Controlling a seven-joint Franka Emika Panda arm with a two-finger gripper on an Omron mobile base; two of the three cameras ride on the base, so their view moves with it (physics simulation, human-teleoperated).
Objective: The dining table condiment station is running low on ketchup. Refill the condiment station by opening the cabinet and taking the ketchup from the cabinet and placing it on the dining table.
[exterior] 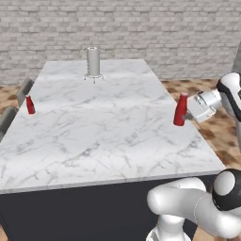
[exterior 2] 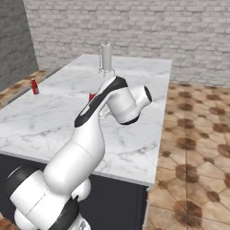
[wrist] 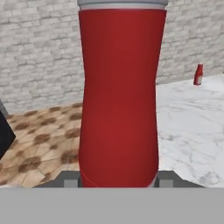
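Red ketchup (wrist: pixel 119 96) clamped between closed fingers (wrist: pixel 117 179) — upright, above dining table (exterior: pixel 103 136) edge

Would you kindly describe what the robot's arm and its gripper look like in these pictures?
The arm is built of glossy white, rounded, tube-like links with dark bands and caps at the joints; one link carries a black stripe along its edge. No loose cables show. The gripper is a boxy, pale grey-white block. In the hand view its fingers are small, squared and dark grey.
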